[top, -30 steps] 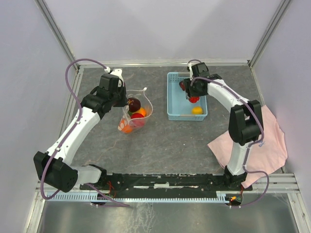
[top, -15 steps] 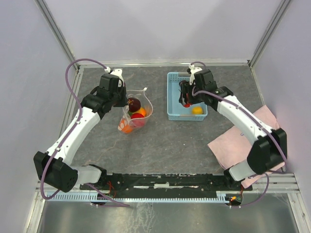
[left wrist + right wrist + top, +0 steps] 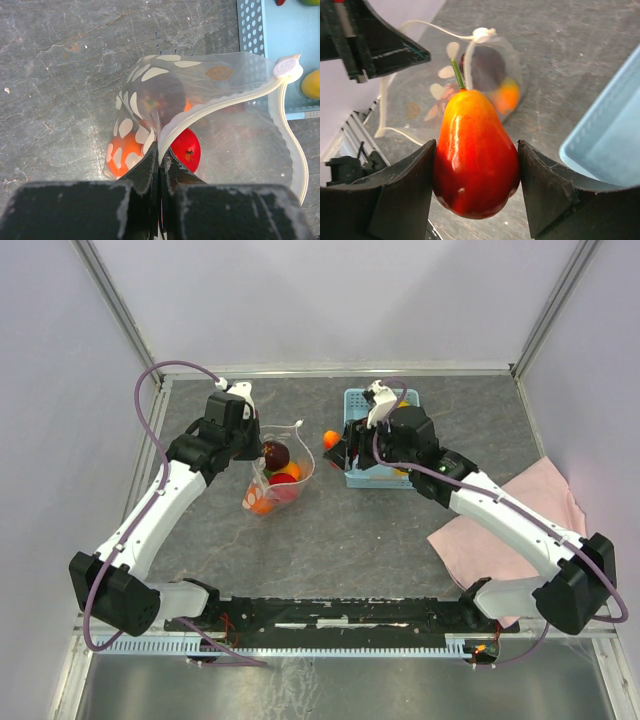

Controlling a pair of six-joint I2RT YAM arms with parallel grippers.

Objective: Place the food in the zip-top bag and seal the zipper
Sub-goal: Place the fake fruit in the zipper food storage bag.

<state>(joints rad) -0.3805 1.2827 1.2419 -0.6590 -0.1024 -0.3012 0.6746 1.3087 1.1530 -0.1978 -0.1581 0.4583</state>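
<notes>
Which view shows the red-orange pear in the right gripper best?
Right wrist: the pear fills the frame, stem up, clamped between the fingers of the right gripper. Top external shows it only as a small orange spot at the gripper's tip. Left wrist does not show it.

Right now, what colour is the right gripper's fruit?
Fruit: red, turning orange-yellow near its green stem; clearest in right wrist view.

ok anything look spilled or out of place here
Nothing stands out. The left gripper pinches the zip-top bag by its rim, food inside, none spilled; the right gripper holds a red-orange pear.
</notes>
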